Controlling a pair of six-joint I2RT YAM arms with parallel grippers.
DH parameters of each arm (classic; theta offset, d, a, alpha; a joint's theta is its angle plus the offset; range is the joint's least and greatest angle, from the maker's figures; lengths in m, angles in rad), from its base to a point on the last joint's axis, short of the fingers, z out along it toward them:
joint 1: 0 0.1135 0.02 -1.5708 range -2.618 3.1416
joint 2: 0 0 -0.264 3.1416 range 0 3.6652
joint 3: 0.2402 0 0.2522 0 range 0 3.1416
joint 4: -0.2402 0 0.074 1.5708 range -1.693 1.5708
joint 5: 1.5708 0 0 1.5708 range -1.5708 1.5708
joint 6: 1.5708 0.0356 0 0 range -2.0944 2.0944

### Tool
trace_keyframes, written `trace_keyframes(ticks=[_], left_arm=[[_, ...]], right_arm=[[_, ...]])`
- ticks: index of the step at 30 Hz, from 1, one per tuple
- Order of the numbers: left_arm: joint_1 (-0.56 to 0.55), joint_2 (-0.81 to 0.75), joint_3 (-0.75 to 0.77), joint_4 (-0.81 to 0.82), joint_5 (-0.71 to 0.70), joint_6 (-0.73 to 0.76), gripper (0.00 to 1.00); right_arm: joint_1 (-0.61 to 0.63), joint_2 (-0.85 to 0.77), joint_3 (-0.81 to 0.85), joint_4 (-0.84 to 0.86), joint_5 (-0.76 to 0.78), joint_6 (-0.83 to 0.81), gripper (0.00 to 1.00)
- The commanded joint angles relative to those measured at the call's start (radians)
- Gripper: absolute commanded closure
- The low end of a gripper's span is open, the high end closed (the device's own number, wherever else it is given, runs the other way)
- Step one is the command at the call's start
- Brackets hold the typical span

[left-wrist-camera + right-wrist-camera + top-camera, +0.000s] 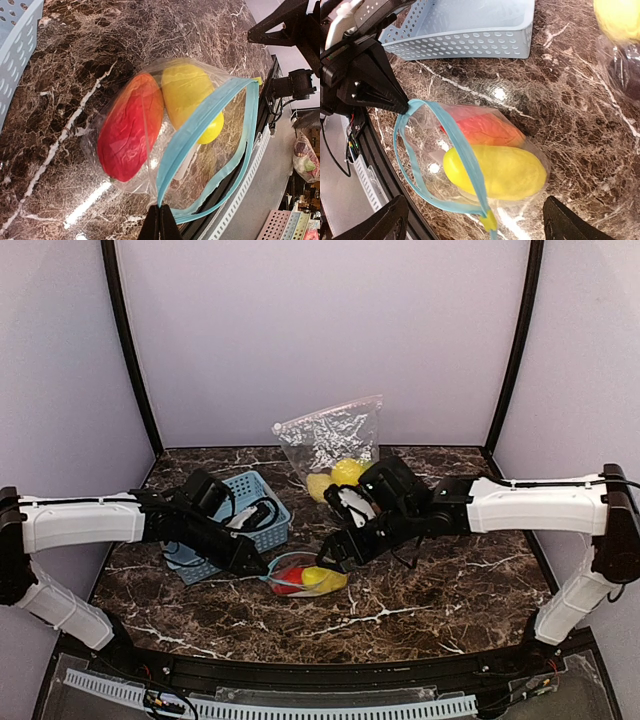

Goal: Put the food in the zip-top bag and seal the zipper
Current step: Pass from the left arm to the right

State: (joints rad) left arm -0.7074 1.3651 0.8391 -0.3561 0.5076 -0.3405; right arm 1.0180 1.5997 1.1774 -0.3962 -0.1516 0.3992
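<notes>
Left pincer [159, 220] pinches a zipper [200, 121] corner of the zip-top bag [132, 187]; spread right pincer [333, 552] should pinch alongside, then slide across.

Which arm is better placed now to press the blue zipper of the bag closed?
Right. The right gripper hangs open and free over the zip-top bag, while the left gripper is shut on one end of the blue zipper, probably best left anchoring it.

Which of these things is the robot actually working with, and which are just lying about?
Job: zip-top bag, red piece and lemon inside it, left fingers pinching its zipper.
Lying about: light-blue basket, crumpled bag standing at the back.
</notes>
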Motion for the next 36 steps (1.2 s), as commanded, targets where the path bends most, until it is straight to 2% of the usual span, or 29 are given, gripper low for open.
trace_keyframes(ticks=[1,9,17,25,27,31,36], left_arm=[[0.017,0.007,0.02,-0.037,0.0,0.024,0.99],[0.022,0.009,0.015,-0.037,0.002,0.024,0.99],[0.024,0.014,0.018,-0.04,0.005,0.026,0.99],[0.026,0.015,0.017,-0.044,0.002,0.027,0.99],[0.026,0.014,0.017,-0.046,-0.002,0.028,0.99],[0.029,0.008,0.016,-0.049,-0.007,0.027,0.99],[0.031,0.003,0.014,-0.05,-0.008,0.027,0.99]], right_arm=[[-0.049,-0.09,-0.146,0.136,-0.08,0.004,0.14],[-0.069,-0.161,-0.339,0.335,-0.107,-0.033,0.42],[-0.069,-0.16,-0.381,0.419,-0.142,-0.067,0.58],[-0.071,-0.153,-0.383,0.432,-0.157,-0.087,0.83],[-0.068,-0.149,-0.384,0.43,-0.162,-0.09,0.85],[-0.068,-0.146,-0.39,0.429,-0.178,-0.095,0.78],[-0.068,-0.14,-0.405,0.43,-0.167,-0.097,0.76]])
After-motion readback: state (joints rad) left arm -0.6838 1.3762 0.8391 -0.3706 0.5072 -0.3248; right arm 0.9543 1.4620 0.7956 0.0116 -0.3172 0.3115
